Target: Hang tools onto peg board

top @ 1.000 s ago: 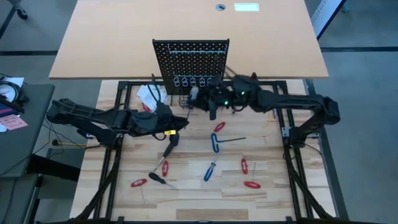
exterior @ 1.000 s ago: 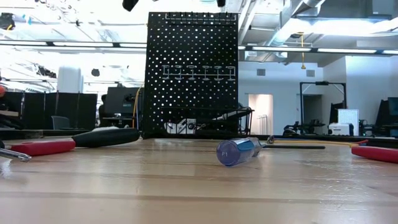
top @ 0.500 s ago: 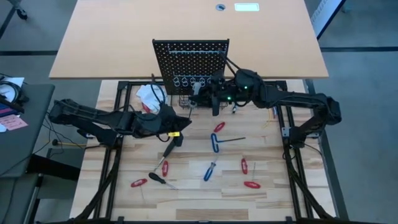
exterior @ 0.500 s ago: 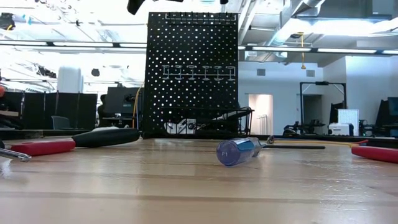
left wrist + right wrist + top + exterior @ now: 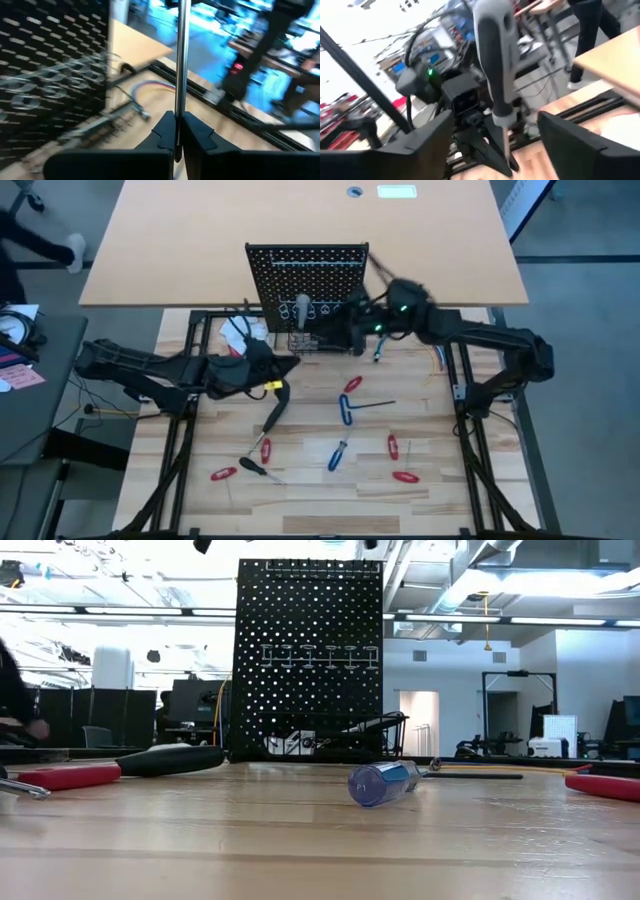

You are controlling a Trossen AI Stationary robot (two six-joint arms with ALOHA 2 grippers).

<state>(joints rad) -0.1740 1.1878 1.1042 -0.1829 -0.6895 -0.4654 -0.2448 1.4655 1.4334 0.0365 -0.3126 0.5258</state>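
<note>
holding a thin silver metal shaft (image 5: 181, 60) between closed fingers, the left gripper (image 5: 175, 134) sits just left of the upright black perforated metal peg board (image 5: 308, 275), near its row of silver rings (image 5: 312, 310). in the high view the long dark screwdriver (image 5: 274, 412) lies below that gripper toward the near side of the table. the shaft stands upright in the left wrist view, probably so that it can be lined up with a ring.

right gripper (image 5: 495, 150): at the board's right side, by the black wire basket (image 5: 345, 735). its wide-spread fingers grip nothing. a grey-and-black screwdriver handle (image 5: 495, 65) stands upright in front of it, and the same grey handle shows in the high view at the ring row. judgement: this tool is held by its shaft in the left gripper and the open fingers are there because the right arm has let go of it.

other tools not yet hung lie on the pale wooden slatted tabletop (image 5: 440, 490): 5 red-handled hex keys, e.g. the one at near left (image 5: 222, 474), a blue-handled screwdriver (image 5: 338, 454), a blue t-shaped hex key (image 5: 346, 409), the long dark screwdriver and a small black-handled screwdriver (image 5: 251, 466). most of the task is left.

risk: a slim shaft in a pinch grip may swivel as it tilts.
</note>
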